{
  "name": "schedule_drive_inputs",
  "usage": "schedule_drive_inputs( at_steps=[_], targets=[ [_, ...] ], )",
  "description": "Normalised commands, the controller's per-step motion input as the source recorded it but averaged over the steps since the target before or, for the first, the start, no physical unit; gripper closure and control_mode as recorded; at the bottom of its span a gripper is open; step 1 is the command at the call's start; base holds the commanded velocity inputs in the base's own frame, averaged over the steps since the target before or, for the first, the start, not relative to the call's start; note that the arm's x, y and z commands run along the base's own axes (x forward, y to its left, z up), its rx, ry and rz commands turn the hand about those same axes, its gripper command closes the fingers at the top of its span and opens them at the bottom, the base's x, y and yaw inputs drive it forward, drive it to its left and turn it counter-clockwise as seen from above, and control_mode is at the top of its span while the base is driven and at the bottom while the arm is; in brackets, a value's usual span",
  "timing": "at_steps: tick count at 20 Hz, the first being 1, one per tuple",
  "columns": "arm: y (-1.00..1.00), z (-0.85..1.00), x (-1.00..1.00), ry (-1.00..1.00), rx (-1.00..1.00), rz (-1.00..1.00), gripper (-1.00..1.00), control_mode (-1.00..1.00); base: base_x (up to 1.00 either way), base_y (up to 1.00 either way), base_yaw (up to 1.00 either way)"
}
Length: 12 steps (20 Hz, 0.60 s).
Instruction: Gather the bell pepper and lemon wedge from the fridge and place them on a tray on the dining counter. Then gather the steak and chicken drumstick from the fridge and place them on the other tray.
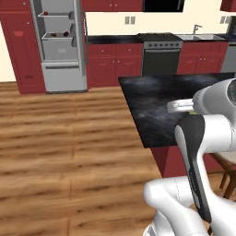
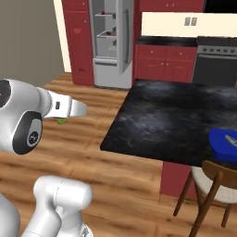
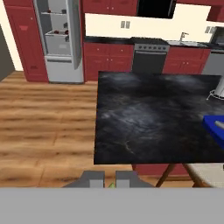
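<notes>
Two gripper (image 3: 110, 179) fingers pinch a small green piece, probably the lemon wedge (image 2: 61, 121), near the dining counter (image 3: 153, 118). Far left, the fridge (image 3: 60, 41) stands open. No writing is legible anywhere.

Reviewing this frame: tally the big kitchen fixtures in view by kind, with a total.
Fridge, door open: 1
Oven range: 1
Sink with faucet: 1
Dark dining counter: 1
Wooden chair: 1
Total: 5
</notes>
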Motion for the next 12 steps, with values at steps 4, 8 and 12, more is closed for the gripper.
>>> schedule_drive_inputs(
  at_steps=[4,8,12],
  targets=[
    [0.00,0.00,0.00,0.00,0.00,0.00,1.00,1.00,-0.06,-0.81,0.01],
    [0.00,0.00,0.00,0.00,0.00,0.00,1.00,1.00,-0.07,-0.81,0.01],
    [0.00,0.00,0.00,0.00,0.00,0.00,1.00,1.00,-0.11,-0.88,0.01]
  ],
)
